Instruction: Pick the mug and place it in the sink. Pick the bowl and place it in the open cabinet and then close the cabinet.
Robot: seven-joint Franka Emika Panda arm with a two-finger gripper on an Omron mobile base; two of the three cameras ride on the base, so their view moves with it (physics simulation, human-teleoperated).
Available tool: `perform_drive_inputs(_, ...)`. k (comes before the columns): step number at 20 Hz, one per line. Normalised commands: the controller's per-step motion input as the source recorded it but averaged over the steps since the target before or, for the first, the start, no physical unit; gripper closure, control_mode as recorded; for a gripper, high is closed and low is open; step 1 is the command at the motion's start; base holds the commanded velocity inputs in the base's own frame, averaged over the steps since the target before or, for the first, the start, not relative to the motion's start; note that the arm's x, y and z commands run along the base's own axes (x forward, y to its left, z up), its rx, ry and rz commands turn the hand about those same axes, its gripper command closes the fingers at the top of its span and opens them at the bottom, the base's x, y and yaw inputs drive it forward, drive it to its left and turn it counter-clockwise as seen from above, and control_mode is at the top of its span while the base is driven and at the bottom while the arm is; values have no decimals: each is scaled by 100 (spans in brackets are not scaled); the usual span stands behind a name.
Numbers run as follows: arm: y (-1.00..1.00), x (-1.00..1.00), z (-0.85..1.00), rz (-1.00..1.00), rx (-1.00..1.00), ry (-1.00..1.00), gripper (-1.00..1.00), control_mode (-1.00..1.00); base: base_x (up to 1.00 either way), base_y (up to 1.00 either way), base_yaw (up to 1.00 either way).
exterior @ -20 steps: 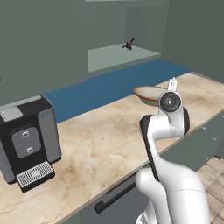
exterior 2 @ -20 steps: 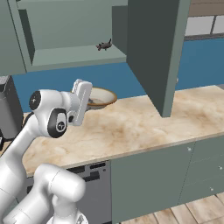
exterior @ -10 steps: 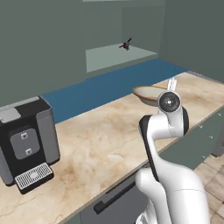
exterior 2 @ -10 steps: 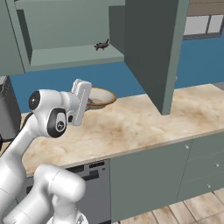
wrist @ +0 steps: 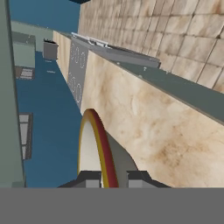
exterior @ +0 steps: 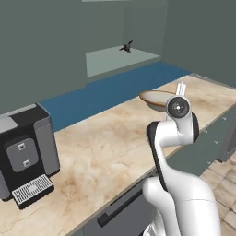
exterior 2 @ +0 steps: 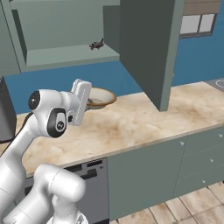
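Observation:
My gripper [wrist: 113, 178] is shut on the rim of the bowl [exterior 2: 101, 97], a wide shallow dish with a pale cream inside and a darker outside. The bowl [exterior: 156, 99] sits low over the marble counter by the blue back wall; whether it touches the counter I cannot tell. In the hand view the bowl [wrist: 94, 148] runs edge-on between my fingertips. Above it the grey-green cabinet [exterior 2: 65, 54] stands open, its door [exterior 2: 146, 48] swung out to the right. The cabinet shelf [exterior: 120, 59] is up and to the left of the bowl. The mug and the sink are out of view.
A small dark object [exterior 2: 97, 44] lies on the cabinet shelf. A black and grey coffee machine [exterior: 25, 152] stands at the counter's left end. The open door hangs over the counter [exterior 2: 140, 118] right of the bowl. Lower drawers [exterior 2: 197, 157] lie below the counter's front edge.
The whole picture has shifted a little, so the base has moved. The bowl stays in the gripper, held the same way.

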Motion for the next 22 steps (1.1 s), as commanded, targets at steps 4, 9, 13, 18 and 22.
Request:
perform_drive_inputs(4, 0, 0, 0, 0, 0, 0, 100, 100, 0, 0, -8)
perform_drive_inputs(9, 0, 0, 0, 0, 1, 0, 100, -100, 0, 0, -2)
perform_drive_inputs(13, 0, -5, 0, 0, 0, 0, 100, -100, 0, 0, 0)
perform_drive_inputs(18, 0, -12, 6, 0, 0, 0, 100, -100, 0, 0, 0)
perform_drive_inputs(22, -2, -1, 6, 1, 0, 0, 100, -100, 0, 0, 0)
